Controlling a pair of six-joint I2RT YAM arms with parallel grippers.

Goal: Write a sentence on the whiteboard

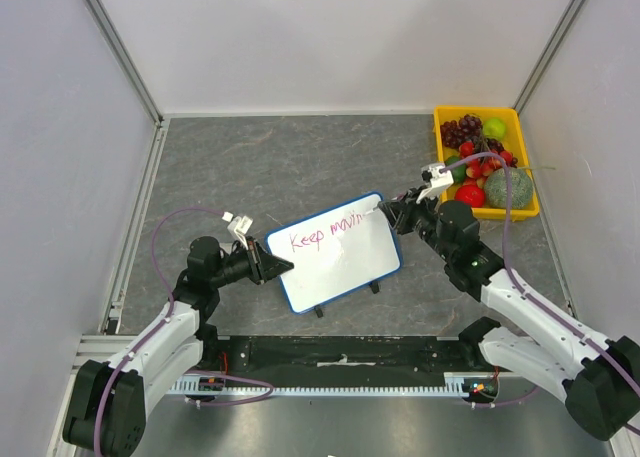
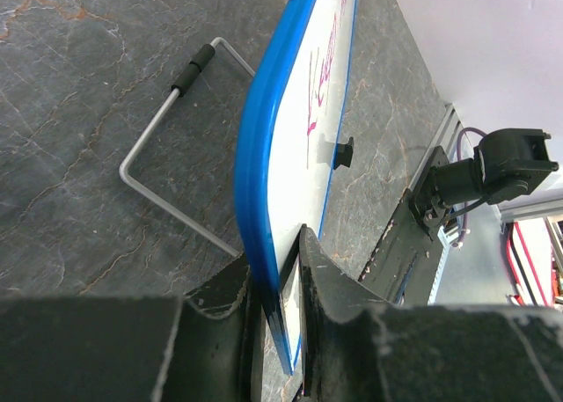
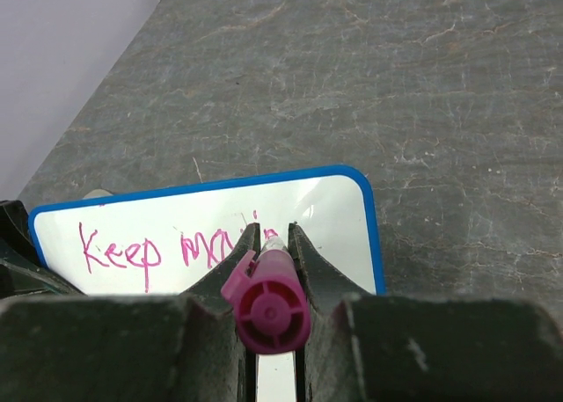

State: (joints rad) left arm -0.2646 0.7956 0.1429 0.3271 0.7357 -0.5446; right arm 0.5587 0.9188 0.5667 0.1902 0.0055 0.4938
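Underneath, a grey marbled tabletop and pale walls framed the glossy, blue-rimmed whiteboard; left gripper clamped its edge, right gripper grasped a magenta marker.

place: robot lab test cell | enclosure: plain white panel walls in silver aluminium frame rails | surface: grey stone-patterned tabletop | rig: black-and-white left robot arm and right robot arm bolted at near edge, white slotted cable duct | props: yellow plastic bin of toy fruit
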